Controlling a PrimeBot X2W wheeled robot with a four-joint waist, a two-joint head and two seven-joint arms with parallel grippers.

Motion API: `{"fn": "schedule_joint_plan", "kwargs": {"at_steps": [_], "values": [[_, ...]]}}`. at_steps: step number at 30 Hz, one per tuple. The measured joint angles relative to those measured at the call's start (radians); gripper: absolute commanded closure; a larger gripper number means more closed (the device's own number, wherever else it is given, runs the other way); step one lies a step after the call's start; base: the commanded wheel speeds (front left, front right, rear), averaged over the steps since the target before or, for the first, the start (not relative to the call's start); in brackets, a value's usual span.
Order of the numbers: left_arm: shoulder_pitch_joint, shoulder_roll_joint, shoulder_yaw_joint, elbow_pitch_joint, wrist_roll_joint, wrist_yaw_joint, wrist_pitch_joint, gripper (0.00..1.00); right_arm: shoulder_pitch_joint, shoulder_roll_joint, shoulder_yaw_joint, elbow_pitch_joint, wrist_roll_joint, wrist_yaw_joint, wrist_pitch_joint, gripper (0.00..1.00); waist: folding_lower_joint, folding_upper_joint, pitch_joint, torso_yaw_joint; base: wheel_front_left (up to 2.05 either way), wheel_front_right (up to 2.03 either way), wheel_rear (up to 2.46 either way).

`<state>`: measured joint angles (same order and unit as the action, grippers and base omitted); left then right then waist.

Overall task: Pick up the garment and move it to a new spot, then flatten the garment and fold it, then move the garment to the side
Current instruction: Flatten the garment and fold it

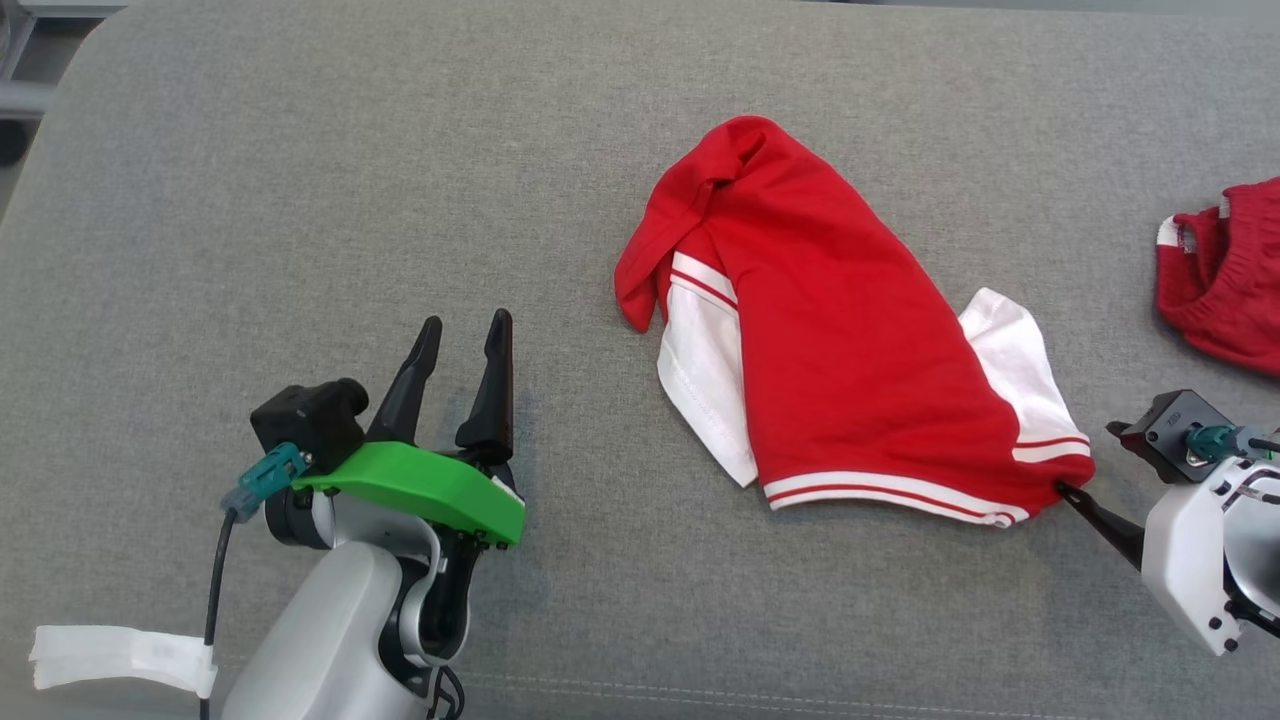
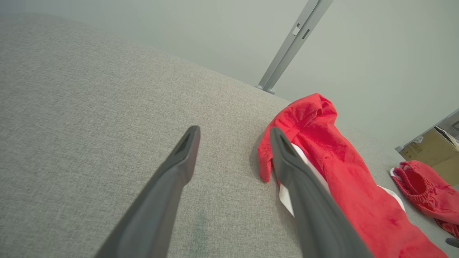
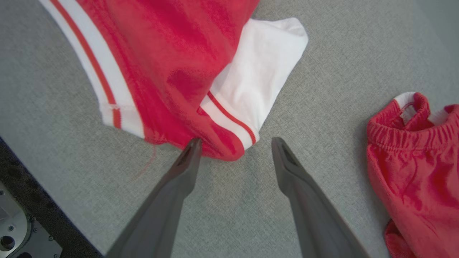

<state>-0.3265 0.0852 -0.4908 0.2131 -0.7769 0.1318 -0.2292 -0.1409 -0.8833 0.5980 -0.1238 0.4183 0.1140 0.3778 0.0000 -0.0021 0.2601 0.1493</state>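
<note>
Gray fabric-covered surface [image 1: 300, 200]. The garment [image 1: 850, 340], a red top with white sleeves and red-and-white striped hem, lies crumpled right of centre in the head view. Its body is bunched into a diagonal band, with the collar end toward the far side and the hem toward the robot. One white sleeve [image 1: 705, 380] pokes out on the left, the other [image 1: 1020, 370] on the right.

Right gripper [image 3: 236, 141]: fingers spread wide, holding nothing. It sits at the hem's near right corner. In the right wrist view one fingertip [image 3: 195, 143] meets the red corner edge, and the corner itself sits in the gap between the fingers. The other finger is over bare fabric.

Left gripper [image 1: 466, 320]: fingers parted, empty, over bare surface well left of the garment. It carries a green bracket [image 1: 420, 485] at the wrist.

A pair of red shorts [image 1: 1225, 270] with an elastic waistband lies at the right edge, apart from the garment. A cardboard box [image 2: 430, 150] stands beyond the surface in the left wrist view.
</note>
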Motion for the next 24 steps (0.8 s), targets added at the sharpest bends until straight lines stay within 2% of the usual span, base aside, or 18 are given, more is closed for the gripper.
{"fn": "schedule_joint_plan", "kwargs": {"at_steps": [7, 15, 16, 17, 21, 24], "values": [[0.000, -0.004, -0.002, -0.003, 0.000, 0.000, 0.001, 0.00, -0.025, 0.016, 0.040, 0.042, -0.005, 0.002, 0.000, 0.00, 0.0000, 0.0000, 0.010, 0.018, 0.00, 0.00, 0.00], [0.000, -0.009, -0.013, -0.001, 0.000, 0.000, 0.009, 0.00, -0.064, 0.077, 0.098, 0.097, -0.019, 0.009, -0.022, 0.00, 0.0000, 0.0000, 0.015, 0.051, 0.00, 0.00, 0.00], [0.000, -0.009, -0.010, -0.001, 0.000, 0.000, 0.009, 0.00, -0.074, 0.083, 0.103, 0.097, -0.019, 0.009, -0.028, 0.37, 0.0000, 0.0000, 0.014, 0.055, 0.00, 0.00, 0.00], [0.000, -0.009, -0.002, 0.002, 0.000, 0.000, 0.009, 0.00, -0.098, 0.102, 0.116, 0.098, -0.019, 0.010, -0.041, 1.00, 0.0000, 0.0000, 0.011, 0.060, 0.00, 0.00, 0.00], [0.000, -0.009, 0.005, 0.008, 0.000, 0.000, 0.008, 0.00, -0.117, 0.126, 0.136, 0.091, 0.031, 0.011, -0.044, 1.00, 0.0000, 0.0000, 0.003, 0.062, 0.00, 0.00, 0.00], [0.000, -0.009, 0.009, 0.010, 0.000, 0.000, 0.008, 0.00, -0.117, 0.161, 0.201, 0.032, 0.149, 0.010, -0.031, 1.00, 0.0000, 0.0000, -0.009, 0.062, 0.00, 0.00, 0.00]]}}
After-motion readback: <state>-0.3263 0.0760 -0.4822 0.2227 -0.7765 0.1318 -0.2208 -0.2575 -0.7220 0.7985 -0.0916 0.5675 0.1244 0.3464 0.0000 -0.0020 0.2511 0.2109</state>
